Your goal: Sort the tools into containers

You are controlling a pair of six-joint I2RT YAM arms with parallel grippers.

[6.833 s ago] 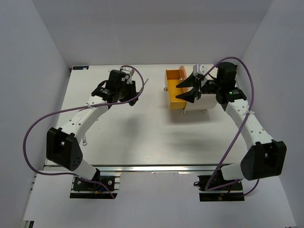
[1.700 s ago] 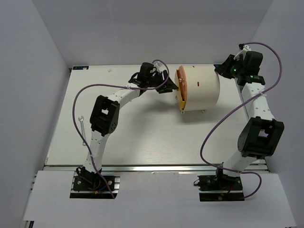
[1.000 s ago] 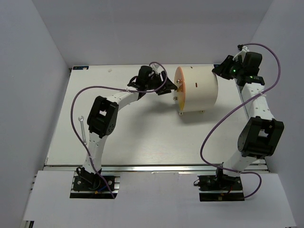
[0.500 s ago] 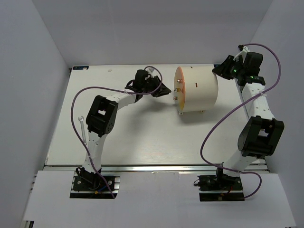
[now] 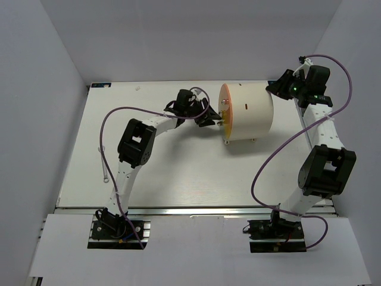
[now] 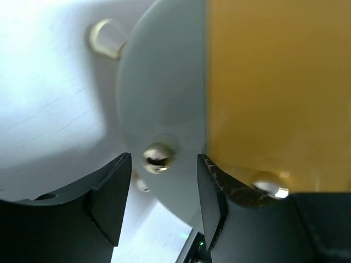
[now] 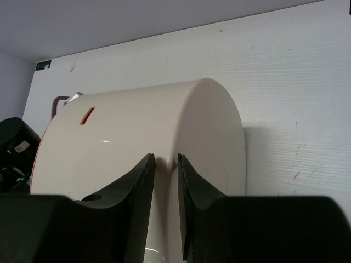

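Note:
The white drum [image 5: 250, 112] lies on its side at the back of the table, orange round face [image 5: 225, 113] to the left, both drawers pushed in. In the left wrist view my left gripper [image 6: 164, 164] is open at the face, its fingers either side of the brass knob [image 6: 158, 157] of the pale grey-green drawer [image 6: 164, 93], not touching it. The orange drawer front [image 6: 274, 82] is to its right. My right gripper [image 7: 165, 159] is shut and empty over the drum's white side [image 7: 137, 126]. The silver wrench [image 5: 103, 167] lies at the left. No screwdrivers show.
The left arm [image 5: 137, 143] reaches across the table's left half to the drum. The right arm [image 5: 324, 143] stands along the right edge, its gripper [image 5: 277, 87] at the drum's right end. White walls enclose the table on three sides.
The orange drawer, open earlier, is now pushed into the drum. My left gripper drew back to the left, then returned to the drum's face. The right gripper stays at the drum's right end.

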